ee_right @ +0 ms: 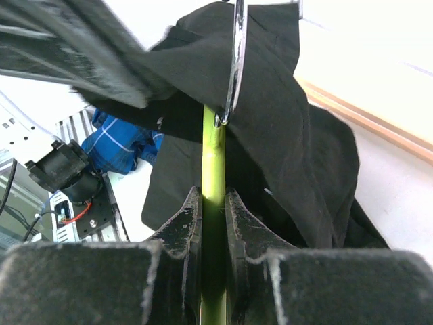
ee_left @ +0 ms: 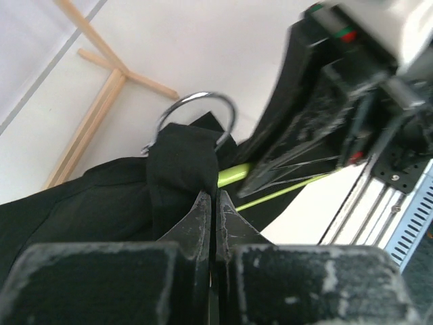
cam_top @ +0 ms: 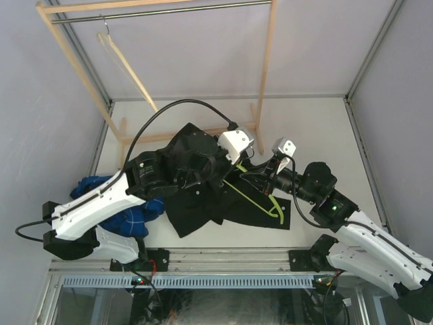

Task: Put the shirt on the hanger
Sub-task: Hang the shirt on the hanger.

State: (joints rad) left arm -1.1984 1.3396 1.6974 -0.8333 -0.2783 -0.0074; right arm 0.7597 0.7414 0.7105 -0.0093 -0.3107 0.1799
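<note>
Left gripper (ee_left: 215, 200), closest to its wrist camera, is pinched shut on a fold of the shirt (ee_left: 101, 196); how much cloth sits between the fingers is hidden. From above, a plaid shirt (cam_top: 132, 217) lies at the shirt's 8 o'clock, half under the left arm. Right gripper (ee_right: 213, 196) clamps the hanger (ee_right: 213, 156) by one shoulder arm, beside the hook. The hook (ee_right: 236, 61) is cut off at 12 o'clock, with cloth draped around it.
</note>
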